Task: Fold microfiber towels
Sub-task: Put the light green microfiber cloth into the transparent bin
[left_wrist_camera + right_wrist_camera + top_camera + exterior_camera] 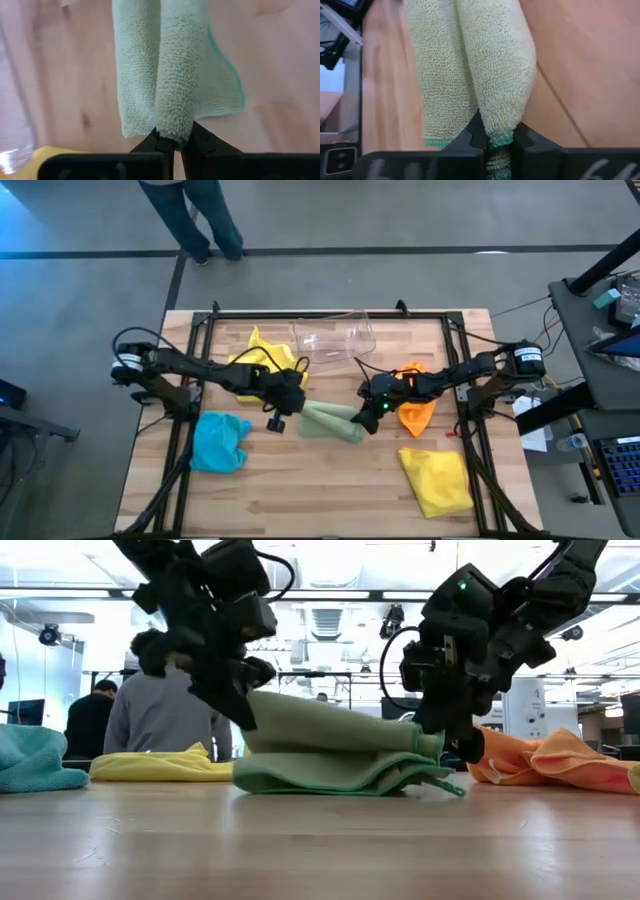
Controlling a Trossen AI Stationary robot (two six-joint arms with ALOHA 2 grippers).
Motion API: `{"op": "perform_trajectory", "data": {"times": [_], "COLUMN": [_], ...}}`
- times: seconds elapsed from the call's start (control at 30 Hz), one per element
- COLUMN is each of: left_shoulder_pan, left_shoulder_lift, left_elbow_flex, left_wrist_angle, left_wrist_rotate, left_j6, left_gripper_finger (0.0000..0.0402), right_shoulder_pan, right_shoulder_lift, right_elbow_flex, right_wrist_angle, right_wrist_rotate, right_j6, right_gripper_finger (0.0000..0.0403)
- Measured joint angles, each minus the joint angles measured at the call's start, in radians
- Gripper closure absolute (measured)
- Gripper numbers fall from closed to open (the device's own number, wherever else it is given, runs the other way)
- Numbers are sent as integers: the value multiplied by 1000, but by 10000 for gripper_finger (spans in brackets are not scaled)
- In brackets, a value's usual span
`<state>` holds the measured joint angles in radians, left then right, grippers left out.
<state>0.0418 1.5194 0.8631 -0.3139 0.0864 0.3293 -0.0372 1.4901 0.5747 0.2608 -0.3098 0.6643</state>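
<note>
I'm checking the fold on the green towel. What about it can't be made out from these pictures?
- High view: green towel ends covered by left gripper and right gripper.
- Low view: its far edge, behind the fold.
- Wrist views: the towel's far end runs off the frame.
- Blue towel: cut by the low view's edge.

A person (200, 215) standing beyond the far edge of the tabletop is cut off by the top of the high view, showing only legs and shoes. In the low view, the light blue towel (35, 758) is cut off at the left edge and the orange towel (550, 760) at the right edge. The left gripper (172, 142) and right gripper (498, 137) each bury their fingertips in pale green towel (165, 75) folds.
</note>
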Motion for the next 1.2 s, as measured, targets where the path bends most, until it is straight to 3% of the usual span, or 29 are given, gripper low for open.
{"op": "perform_trajectory", "data": {"times": [0.13, 0.27, 0.5, 0.57, 0.87, 1.0, 1.2], "left_shoulder_pan": [0, -7, -16, -22, -24, -17, 3], "left_shoulder_lift": [34, 48, 47, 46, 32, -26, -99], "left_elbow_flex": [1, 0, -2, -15, 3, 22, 2], "left_wrist_angle": [21, 50, 32, -60, -91, 2, 330], "left_wrist_rotate": [-89, -111, 32, 46, 27, 27, 24], "left_j6": [39, 92, 122, 122, 95, 41, -96], "left_gripper_finger": [401, 401, 391, 371, 208, 163, 153], "right_shoulder_pan": [-11, -17, -16, -17, -21, -21, -21], "right_shoulder_lift": [0, 0, -1, 1, -2, -1, -1], "right_elbow_flex": [1, 2, 3, -14, -4, -5, -5], "right_wrist_angle": [-37, -75, -123, -178, -266, -247, -222], "right_wrist_rotate": [14, 21, 10, -11, 51, 57, 71], "right_j6": [-28, -49, -78, -76, -82, -91, -112], "right_gripper_finger": [385, 385, 385, 385, 385, 385, 385]}}
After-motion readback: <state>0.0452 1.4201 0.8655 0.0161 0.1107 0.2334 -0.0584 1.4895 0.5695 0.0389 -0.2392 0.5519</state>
